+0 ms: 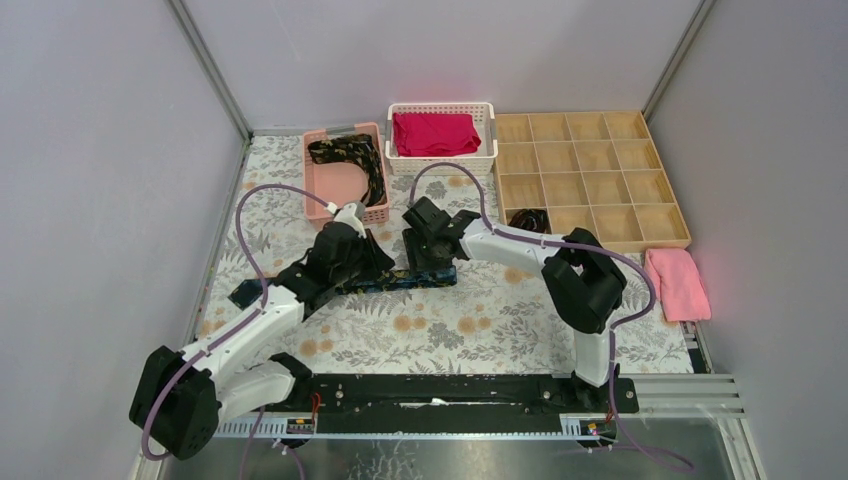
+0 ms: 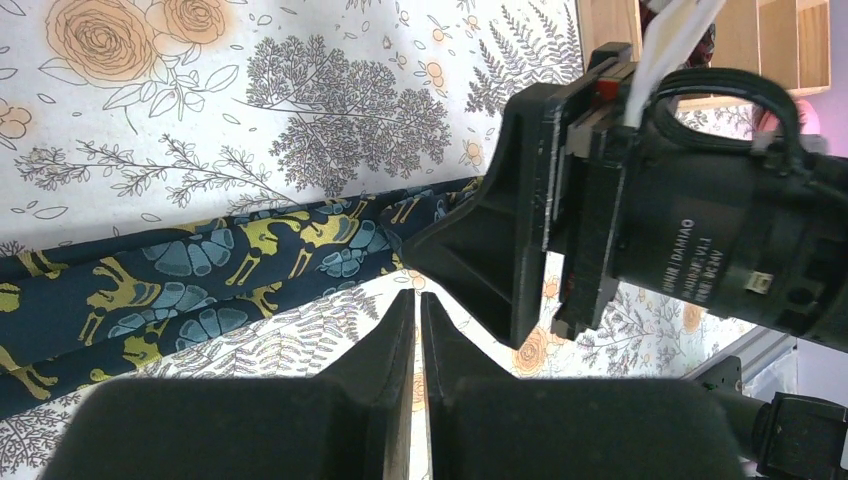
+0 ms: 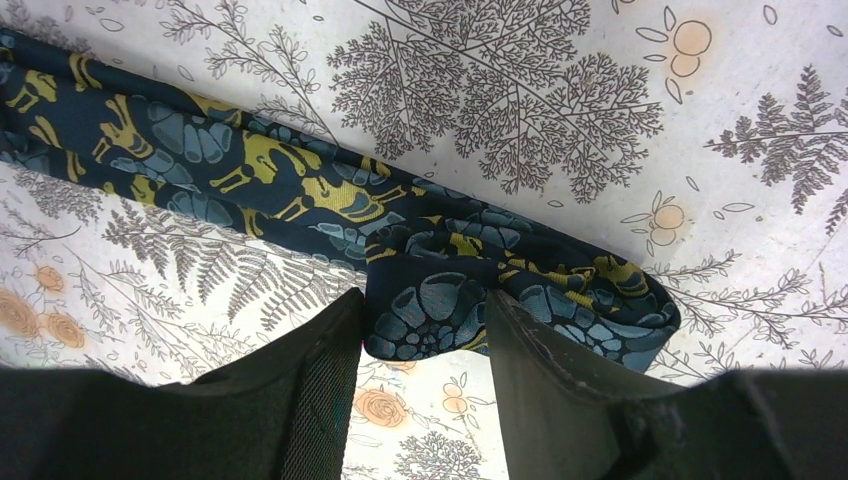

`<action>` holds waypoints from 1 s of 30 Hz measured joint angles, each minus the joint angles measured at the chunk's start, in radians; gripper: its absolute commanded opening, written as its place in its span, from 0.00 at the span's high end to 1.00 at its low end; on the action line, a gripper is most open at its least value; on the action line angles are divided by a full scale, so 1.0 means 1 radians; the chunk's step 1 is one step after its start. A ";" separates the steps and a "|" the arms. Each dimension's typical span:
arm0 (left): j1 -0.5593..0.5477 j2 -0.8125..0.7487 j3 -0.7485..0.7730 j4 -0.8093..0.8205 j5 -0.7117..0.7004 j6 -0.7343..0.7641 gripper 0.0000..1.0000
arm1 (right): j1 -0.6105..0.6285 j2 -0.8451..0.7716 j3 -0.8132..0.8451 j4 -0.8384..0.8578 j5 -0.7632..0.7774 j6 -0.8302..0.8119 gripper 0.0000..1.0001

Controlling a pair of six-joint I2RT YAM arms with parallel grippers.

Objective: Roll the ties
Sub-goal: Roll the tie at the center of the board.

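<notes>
Operator: Overhead view. Tie point(image 1: 400, 281) lies flat on the floral bench point(image 1: 480, 320), mid-bench between my two arms. Left end effector point(image 1: 368, 268) is over its middle, right end effector point(image 1: 430, 268) at its coiled end.

Spotter: Risk?

Operator: Left wrist view. Left jaws all but closed, nothing between them, just off the tie's edge. Nothing pins the fabric, so I reckon it could drag once rolling goes on.

Spotter: And the right?

Operator: Right wrist view. Jaws part-open, fingers point(image 3: 560, 390) either side of the rolled end point(image 3: 440, 300), which looks loose rather than pinched. Thin, slick-looking weave, navy with teal blooms and mustard figures. Coil is soft, lumpy, slightly askew. Springy folds could unwind, or the roll could run crooked.
</notes>
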 measured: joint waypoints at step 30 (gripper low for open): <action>0.024 -0.093 -0.032 -0.039 -0.010 0.025 0.91 | 0.000 0.076 0.016 0.061 -0.145 0.018 0.30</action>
